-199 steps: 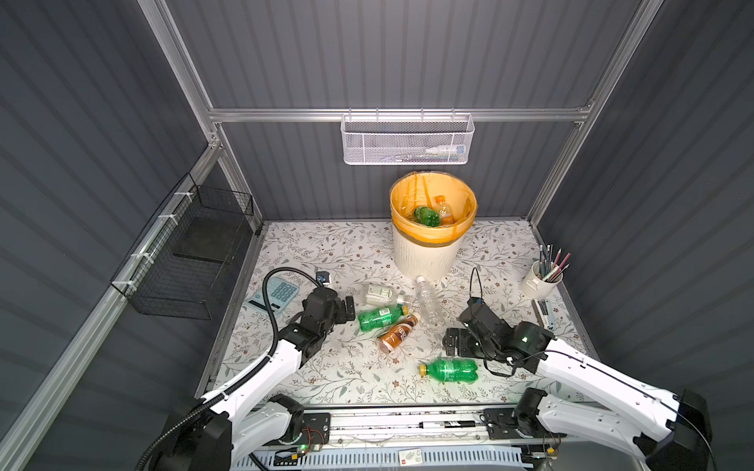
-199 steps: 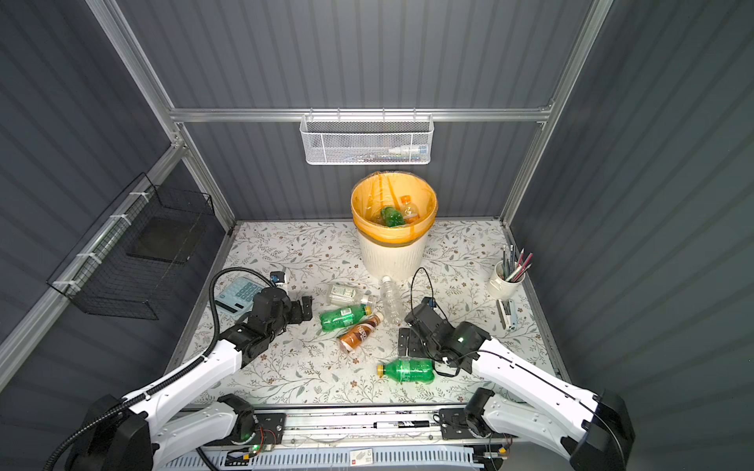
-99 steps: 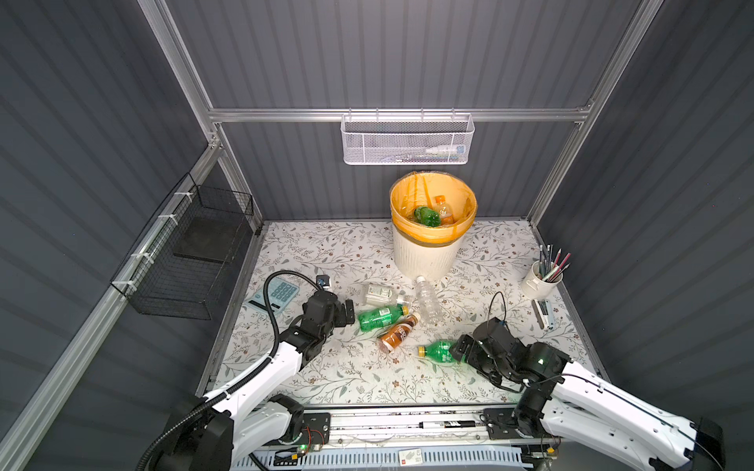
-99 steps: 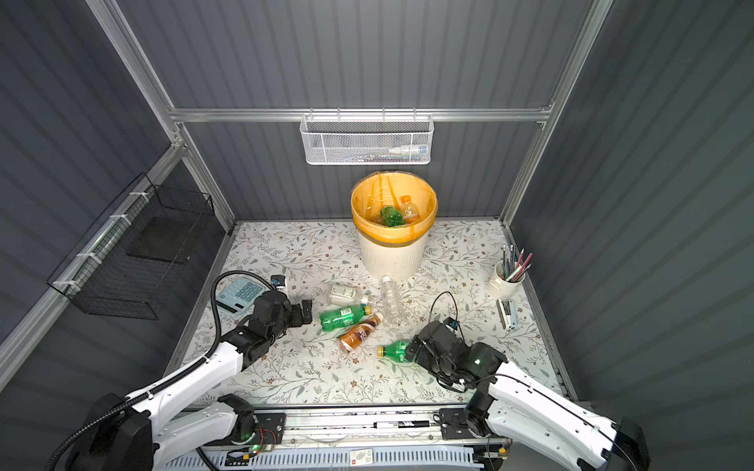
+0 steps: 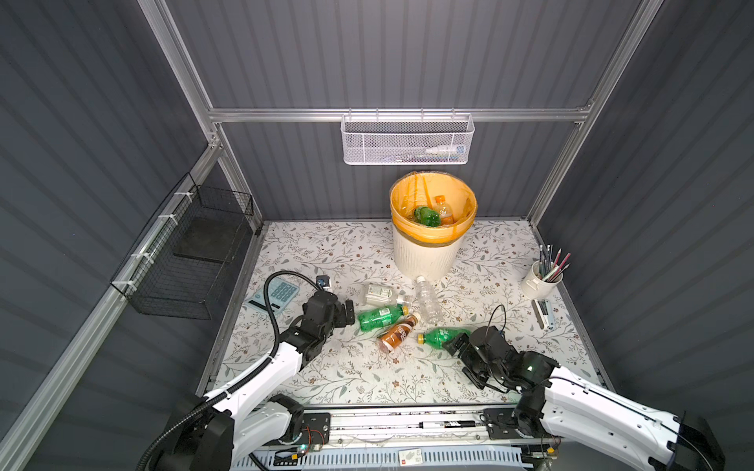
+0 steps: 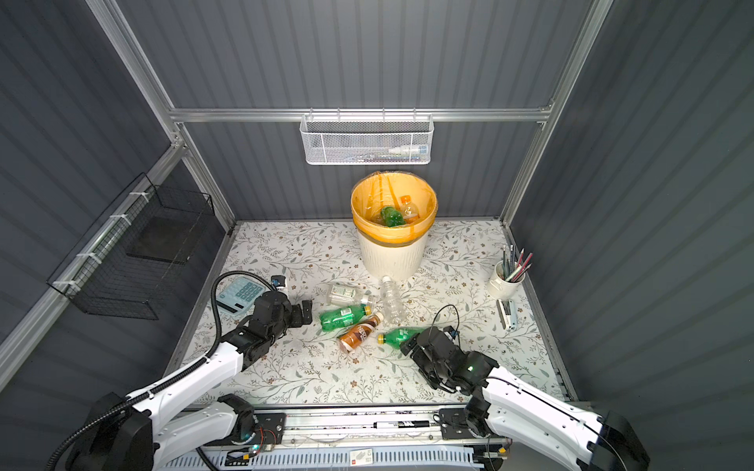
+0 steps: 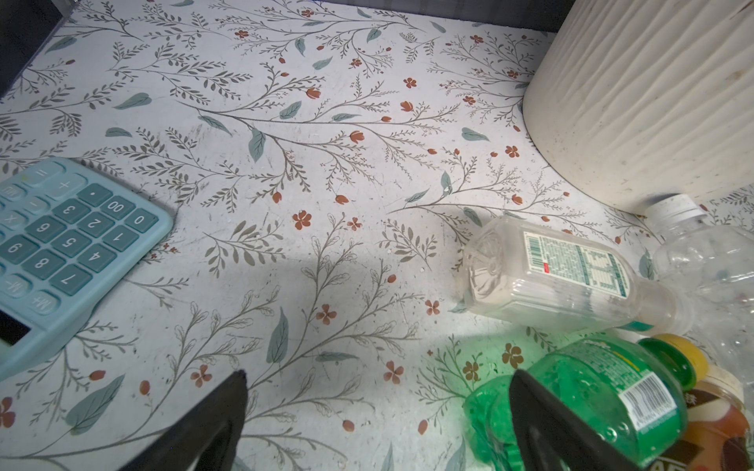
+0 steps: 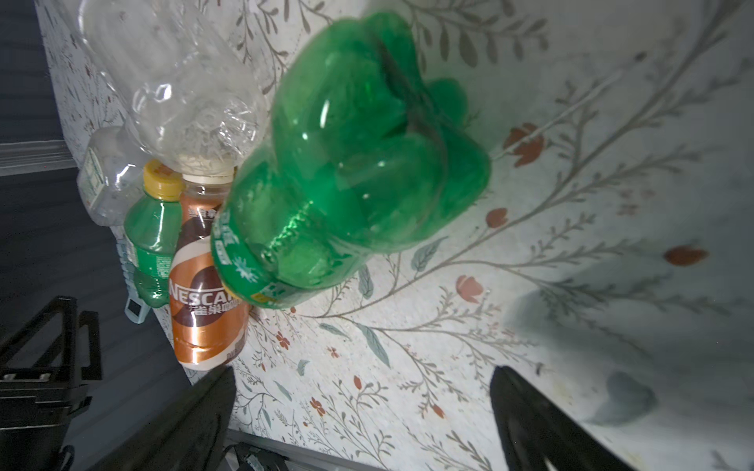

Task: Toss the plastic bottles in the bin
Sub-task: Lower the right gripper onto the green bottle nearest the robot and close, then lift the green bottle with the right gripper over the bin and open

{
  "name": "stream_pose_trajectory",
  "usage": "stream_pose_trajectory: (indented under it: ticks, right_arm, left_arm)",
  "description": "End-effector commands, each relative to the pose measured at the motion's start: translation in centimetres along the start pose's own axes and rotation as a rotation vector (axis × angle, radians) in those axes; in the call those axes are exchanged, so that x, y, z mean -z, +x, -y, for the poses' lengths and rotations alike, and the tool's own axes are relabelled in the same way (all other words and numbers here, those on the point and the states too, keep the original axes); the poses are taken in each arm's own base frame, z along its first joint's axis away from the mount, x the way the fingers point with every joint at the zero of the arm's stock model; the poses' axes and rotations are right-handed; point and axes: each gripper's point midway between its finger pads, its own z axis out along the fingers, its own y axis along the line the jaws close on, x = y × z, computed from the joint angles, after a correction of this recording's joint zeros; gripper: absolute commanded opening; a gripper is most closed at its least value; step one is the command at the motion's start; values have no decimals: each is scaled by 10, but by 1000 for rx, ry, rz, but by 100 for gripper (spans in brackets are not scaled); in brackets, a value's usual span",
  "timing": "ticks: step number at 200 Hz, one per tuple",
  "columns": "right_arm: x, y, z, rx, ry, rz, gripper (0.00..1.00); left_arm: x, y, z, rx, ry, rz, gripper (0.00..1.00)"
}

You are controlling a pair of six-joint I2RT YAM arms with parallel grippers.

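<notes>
Front to back, then. There are two grippers, both with jaws spread wide and nothing in them. The right gripper sits just in front of the lobed base of the nearest green bottle, which lies on its side with its yellow cap toward the pile. The left gripper is just beside the base of the other green bottle. Can't tell if it's touching.

The plastic bottles count is five on the table and two showing in the bin. On the table are those two greens, one brown Nescafe bottle between them, one clear labelled bottle and one clear white-capped bottle. That last one has its cap near the foot of the bin. The bin stands at the middle back of the table, holding a crumpled green bottle and an orange-capped bottle. There's also one calculator, one pencil cup, one white mesh basket and one black wire basket.

A second ago the nearest green bottle lay closer to the front edge with the right gripper beyond it. Now it's up by the pile and that gripper is on its near side. The left gripper has hardly budged.

Only the top views look into the bin. The left wrist view gets just its ribbed wall. The Nescafe label is only readable in the right wrist view.
</notes>
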Motion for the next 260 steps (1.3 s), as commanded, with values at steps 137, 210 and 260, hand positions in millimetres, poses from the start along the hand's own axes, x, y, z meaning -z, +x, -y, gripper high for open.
stream_pose_trajectory:
  ticks: [137, 210, 260]
  right_arm:
    - [-35, -18, 28, -83, 118, 1, 76]
    - [-4, -62, -19, 157, -19, 196, 50]
    - [122, -140, -133, 506, -192, 632, 52]
  left_arm:
    - [-7, 10, -2, -14, -7, -29, 100]
    - [-12, 13, -1, 5, -11, -45, 100]
    - [-19, 10, 5, 14, 0, -56, 100]
